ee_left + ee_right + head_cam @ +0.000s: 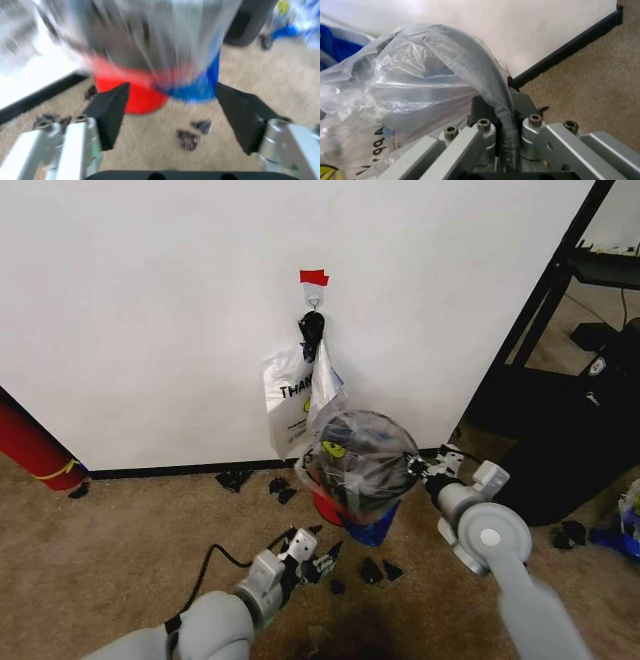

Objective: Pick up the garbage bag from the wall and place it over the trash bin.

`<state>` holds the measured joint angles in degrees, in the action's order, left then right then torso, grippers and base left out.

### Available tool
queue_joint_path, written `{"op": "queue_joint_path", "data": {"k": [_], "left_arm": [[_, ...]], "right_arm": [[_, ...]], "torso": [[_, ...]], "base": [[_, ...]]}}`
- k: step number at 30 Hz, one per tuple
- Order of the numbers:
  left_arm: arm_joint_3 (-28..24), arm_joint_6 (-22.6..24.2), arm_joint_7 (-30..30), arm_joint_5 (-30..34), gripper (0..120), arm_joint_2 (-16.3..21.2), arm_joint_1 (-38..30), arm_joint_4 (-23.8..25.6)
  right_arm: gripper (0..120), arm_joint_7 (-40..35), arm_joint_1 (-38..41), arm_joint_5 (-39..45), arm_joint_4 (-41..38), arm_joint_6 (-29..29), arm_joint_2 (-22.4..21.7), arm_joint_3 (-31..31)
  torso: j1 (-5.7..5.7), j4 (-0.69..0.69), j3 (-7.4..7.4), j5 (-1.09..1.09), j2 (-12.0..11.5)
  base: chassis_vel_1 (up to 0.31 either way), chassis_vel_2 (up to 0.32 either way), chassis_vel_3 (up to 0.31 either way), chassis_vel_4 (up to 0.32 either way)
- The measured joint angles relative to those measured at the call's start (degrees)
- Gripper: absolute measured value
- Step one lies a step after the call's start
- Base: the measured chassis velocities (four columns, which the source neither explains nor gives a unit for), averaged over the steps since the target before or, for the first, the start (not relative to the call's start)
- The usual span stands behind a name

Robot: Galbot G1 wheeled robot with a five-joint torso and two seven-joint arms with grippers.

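Note:
The garbage bag (pixel 362 448), thin translucent plastic, is draped over the top of the trash bin (pixel 328 506), whose red base shows below it beside a blue strip (pixel 376 530). My right gripper (pixel 422 470) is at the bin's right side, shut on a fold of the garbage bag (pixel 420 75) that runs between its fingers (pixel 487 129). My left gripper (pixel 316 558) hovers well above the carpet in front of the bin, open with nothing held. Beyond its black pads (pixel 110 112) are the bin's red base (pixel 132 97) and the bag (pixel 165 33). The wall (pixel 150 300) carries a hook under red tape (pixel 313 277).
A white bag with lettering (pixel 288 395) hangs from the hook behind the bin. Black scraps (pixel 372 572) lie on the carpet around the bin. A red cylinder (pixel 28 445) leans at the left. A bulky black object (pixel 565 450) and a black frame (pixel 545 290) stand right.

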<state>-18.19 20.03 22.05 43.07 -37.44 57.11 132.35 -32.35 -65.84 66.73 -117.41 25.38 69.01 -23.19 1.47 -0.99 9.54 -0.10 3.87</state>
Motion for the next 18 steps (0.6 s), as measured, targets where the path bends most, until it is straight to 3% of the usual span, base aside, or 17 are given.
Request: {"op": "queue_joint_path", "data": {"k": [3,6,9,10,11,14,15,16,18], "left_arm": [[2.4,0.7,0.8,3.1,78,1.7,-0.7,4.0],[6.3,4.3,2.8,10.8,65,3.0,-2.4,8.5],[10.2,8.9,5.9,23.4,53,3.9,-6.2,11.2],[10.2,8.9,5.9,23.4,53,3.9,-6.2,11.2],[10.5,10.6,8.8,31.0,46,4.0,-10.7,11.5],[9.2,12.9,13.3,40.2,37,3.8,-18.2,11.5],[8.2,14.5,16.4,46.1,32,3.3,-22.8,11.5],[8.2,14.5,16.4,46.1,32,3.3,-22.8,11.5],[6.8,16.0,20.5,52.8,22,2.3,-28.0,11.5]], "right_arm": [[1,1.3,-1.8,-1.8,-1.0,-0.4,0.1,0.1],[1,2.3,-3.6,-3.8,-2.7,-1.0,0.6,0.9],[1,3.2,-4.7,-6.9,-3.5,-2.1,1.4,2.3],[1,3.2,-4.7,-6.9,-3.5,-2.1,1.4,2.3],[1,3.8,-5.1,-9.4,-3.6,-3.1,1.9,3.3],[1,4.6,-5.2,-12.8,-3.6,-3.9,2.4,4.7],[1,4.8,-5.1,-14.4,-3.6,-4.1,2.6,5.3],[1,4.8,-5.1,-14.4,-3.6,-4.1,2.6,5.3],[1,5.0,-5.0,-15.8,-3.6,-4.2,2.8,6.0]], "torso": [[0.0,0.01,0.0,-0.02,0.0],[0.0,-0.01,0.0,-0.02,0.0],[0.0,0.01,0.0,-0.01,0.0],[0.0,0.01,0.0,-0.01,0.0],[0.0,0.0,0.0,-0.04,0.0],[0.0,-0.01,0.0,-0.01,0.0],[0.0,-0.02,0.0,-0.01,0.0],[0.0,-0.02,0.0,-0.01,0.0],[0.0,-0.02,0.0,-0.01,0.0]], "base": [[0.0,0.0,0.0,0.0],[0.0,0.0,0.0,0.0],[0.0,0.0,0.0,0.0],[0.0,0.0,0.0,0.0],[0.0,0.0,0.0,0.0],[0.0,0.0,0.0,0.0],[0.0,0.0,0.0,0.0],[0.0,0.0,0.0,0.0],[0.0,0.0,0.0,0.0]]}}
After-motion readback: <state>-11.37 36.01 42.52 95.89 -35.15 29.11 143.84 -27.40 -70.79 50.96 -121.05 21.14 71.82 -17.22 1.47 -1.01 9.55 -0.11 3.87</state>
